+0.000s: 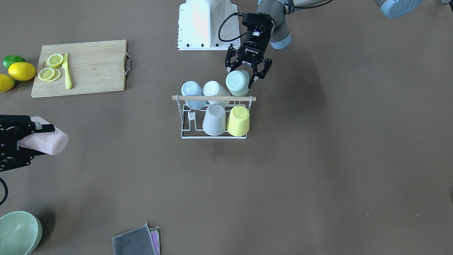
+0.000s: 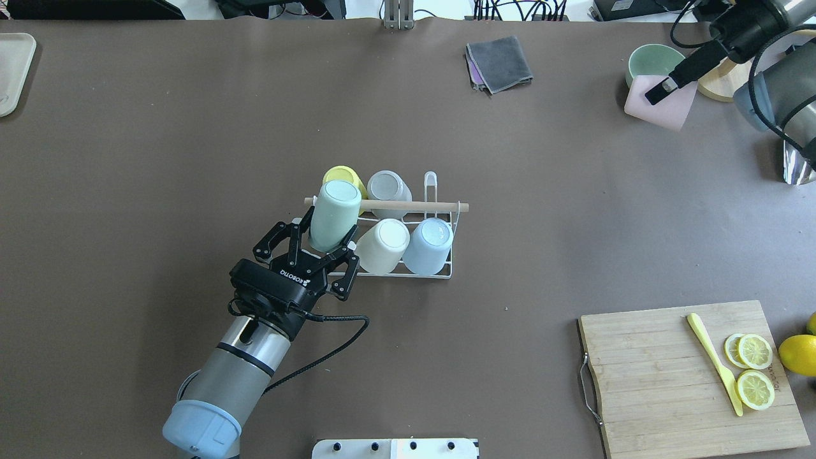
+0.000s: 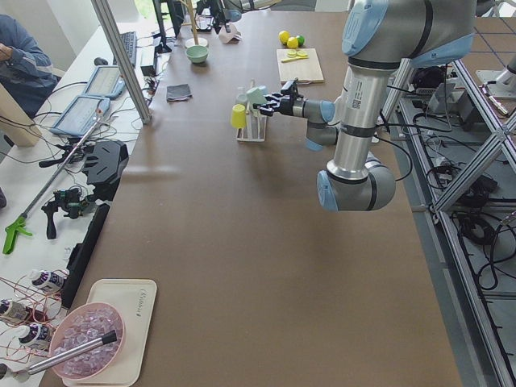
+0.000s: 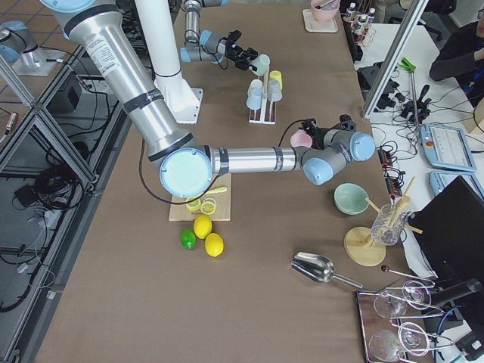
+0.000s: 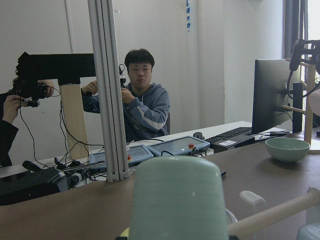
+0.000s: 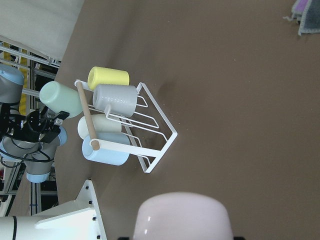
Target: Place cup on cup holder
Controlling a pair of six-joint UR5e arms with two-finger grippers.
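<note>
The cup holder [image 1: 213, 136] is a white wire rack with a wooden rod [image 1: 212, 98] across its top, at mid table. A blue, a cream, a grey and a yellow cup sit upside down on its prongs. A mint green cup [image 1: 238, 82] leans on the rack's end prong nearest the left arm. My left gripper [image 1: 244, 72] is shut on that cup. My right gripper [image 1: 37, 140] is shut on a pink cup [image 1: 49, 141], held tilted above the table far from the rack. The pink cup also shows in the right wrist view [image 6: 182, 215].
A wooden cutting board [image 1: 88, 67] with lemon slices and a yellow knife lies near the right arm's side. Lemons [image 1: 22, 71] and a lime are beside it. A green bowl [image 1: 17, 232] and a grey cloth [image 1: 136, 241] lie at the operators' edge.
</note>
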